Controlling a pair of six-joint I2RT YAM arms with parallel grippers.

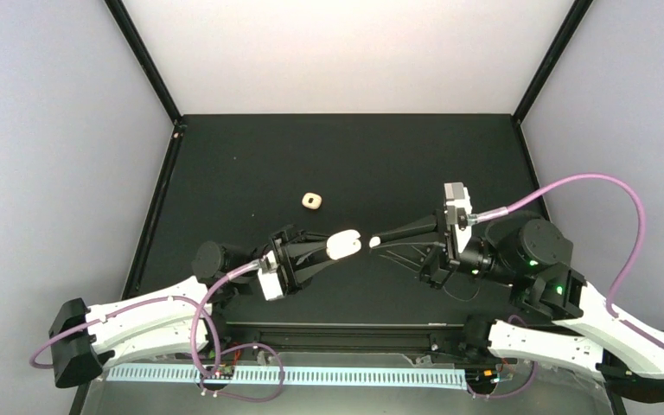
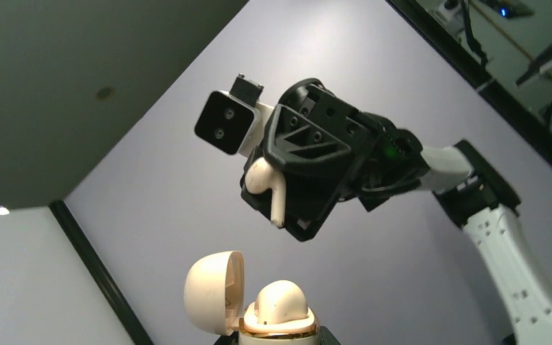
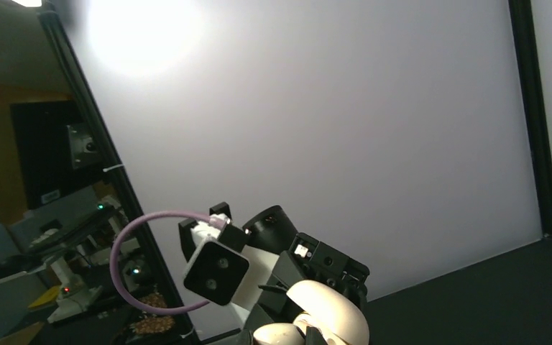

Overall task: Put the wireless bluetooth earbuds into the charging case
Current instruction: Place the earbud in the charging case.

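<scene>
White arm shells, black jaws, purple cables, green lights

Two earbuds, two arms — one open case

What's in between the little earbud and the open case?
Nothing. From the top, a short bare gap separates the earbud from the open charging case, with only black table beneath. The left wrist view shows that gap empty too.

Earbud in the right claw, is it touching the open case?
Apart. The left wrist view shows bare wall between the earbud, pinched in the right gripper, and the open case below it.
</scene>
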